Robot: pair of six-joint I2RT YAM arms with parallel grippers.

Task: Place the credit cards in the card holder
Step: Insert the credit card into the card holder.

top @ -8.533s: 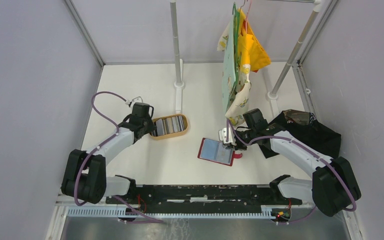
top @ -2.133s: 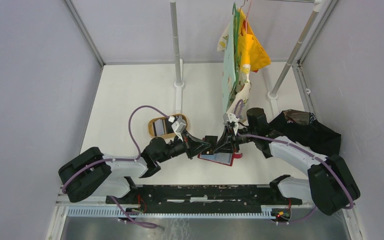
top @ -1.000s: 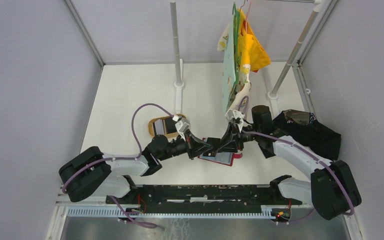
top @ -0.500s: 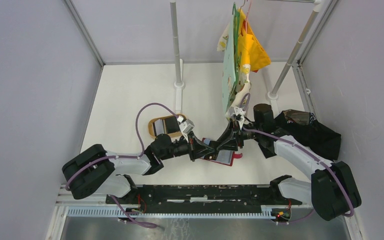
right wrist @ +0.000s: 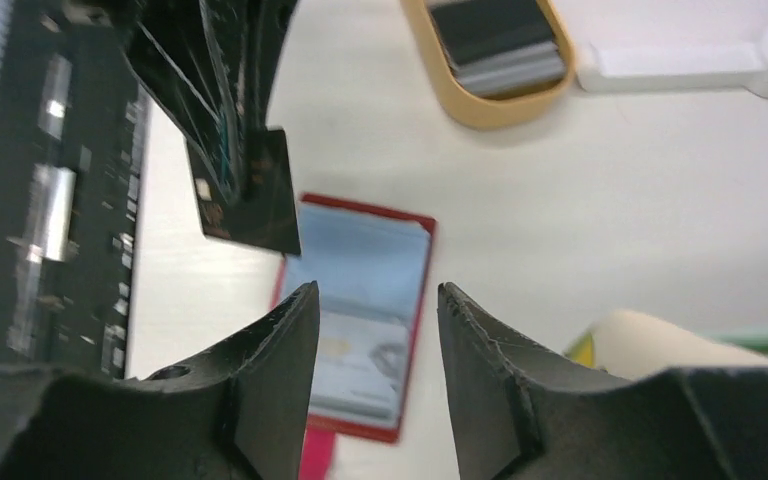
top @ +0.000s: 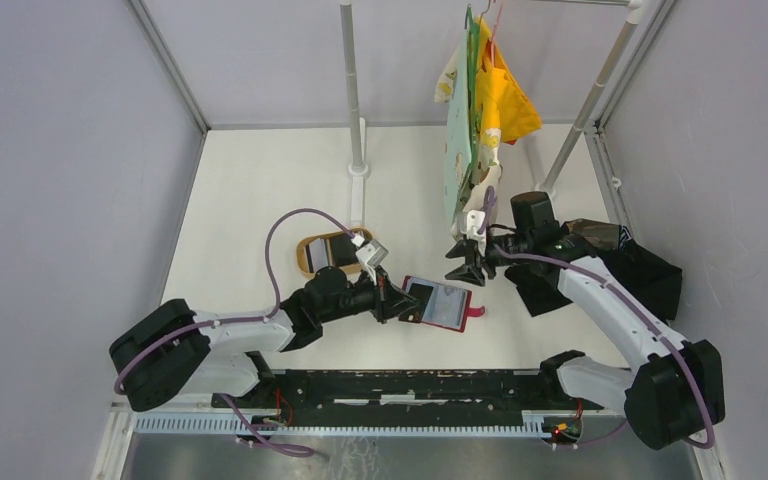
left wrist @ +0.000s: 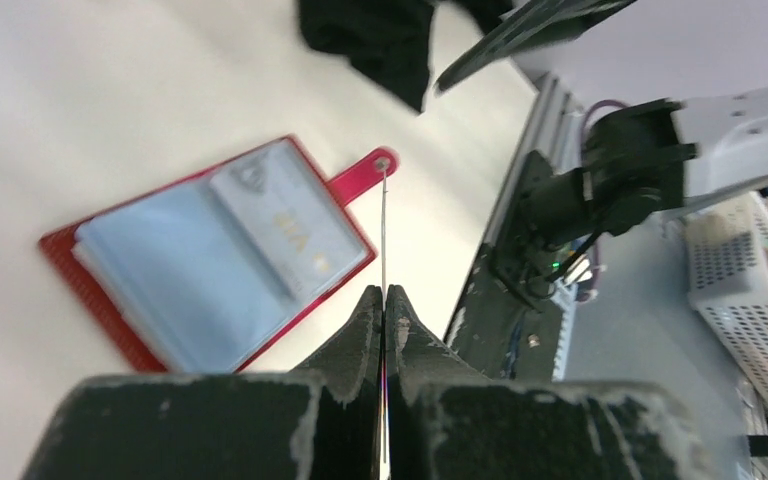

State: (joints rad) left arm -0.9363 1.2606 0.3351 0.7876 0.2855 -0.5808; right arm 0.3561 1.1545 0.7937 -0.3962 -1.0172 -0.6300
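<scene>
While the left hand (left wrist: 384, 294) pinches a card (right wrist: 250, 195), the wallet (left wrist: 175, 285) lies beyond.

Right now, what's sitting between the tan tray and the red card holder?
The left gripper, shut on a dark credit card, sits there; the top view shows it.

Grainy leatherette card holder (left wrist: 210, 255); glossy plastic card (right wrist: 250, 195).
</scene>
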